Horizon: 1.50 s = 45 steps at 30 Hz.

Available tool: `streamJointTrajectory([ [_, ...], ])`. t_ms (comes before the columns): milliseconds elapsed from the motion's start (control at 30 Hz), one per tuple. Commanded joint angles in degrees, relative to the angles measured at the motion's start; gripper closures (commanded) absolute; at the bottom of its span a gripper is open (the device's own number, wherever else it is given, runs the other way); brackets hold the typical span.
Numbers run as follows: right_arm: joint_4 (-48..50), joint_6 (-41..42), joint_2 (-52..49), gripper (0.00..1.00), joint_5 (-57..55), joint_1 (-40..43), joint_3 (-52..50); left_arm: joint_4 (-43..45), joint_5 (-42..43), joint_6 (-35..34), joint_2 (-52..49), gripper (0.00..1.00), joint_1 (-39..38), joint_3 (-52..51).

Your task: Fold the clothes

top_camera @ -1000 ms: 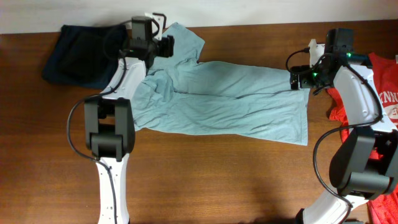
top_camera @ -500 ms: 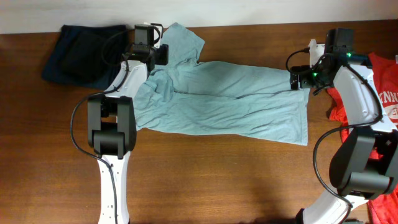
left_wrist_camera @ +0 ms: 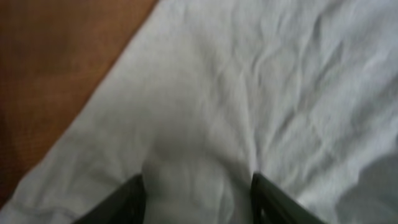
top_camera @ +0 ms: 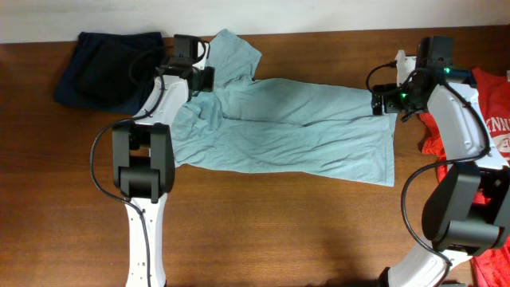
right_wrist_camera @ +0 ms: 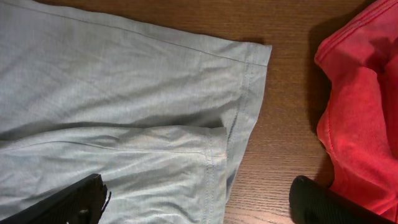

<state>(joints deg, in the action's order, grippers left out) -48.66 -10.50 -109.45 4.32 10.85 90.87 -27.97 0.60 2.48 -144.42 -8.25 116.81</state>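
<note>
folding barely begun, only one garment tidied.
found a dark garment [top_camera: 107, 68] folded flat at the far left of the table [top_camera: 279, 239]; just beside it, saw the left gripper [top_camera: 205, 77] down on the shoulder of the grey-teal t-shirt [top_camera: 303, 127], fingers [left_wrist_camera: 134, 200] set apart with a soft ridge of cloth between them, no firm pinch visible. judged the shirt mostly spread out across the middle, one long crease or partial fold along its upper half, a sleeve sticking out at top left, so the real folds probably left to do. found the right gripper [top_camera: 381, 102] at the shirt's far hem corner, fingers spread wide, holding nothing. saw the red t-shirt [top_camera: 490, 119] crumpled at the right edge, unfolded. spotted no basket, box or other container.
</note>
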Motion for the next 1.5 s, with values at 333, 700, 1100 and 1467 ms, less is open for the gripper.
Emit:
streamJointTrajectory([
  [333, 0.00, 0.33, 0.39, 0.01, -0.50, 0.15, 0.44, -30.42, -0.61, 1.18, -2.03, 0.57, 0.63, 7.30],
  [700, 0.00, 0.33, 0.39, 0.02, -0.50, 0.15, 0.44, -32.06, -0.42, 0.98, -2.03, 0.27, 0.63, 32.26],
  [1100, 0.00, 0.33, 0.39, 0.01, -0.50, 0.15, 0.44, -19.43, 0.04, 1.03, -8.63, 0.26, 0.63, 32.35],
  [1467, 0.00, 0.33, 0.39, 0.01, -0.50, 0.15, 0.42, -14.71, 0.04, 1.05, -16.50, 0.26, 0.63, 32.33],
])
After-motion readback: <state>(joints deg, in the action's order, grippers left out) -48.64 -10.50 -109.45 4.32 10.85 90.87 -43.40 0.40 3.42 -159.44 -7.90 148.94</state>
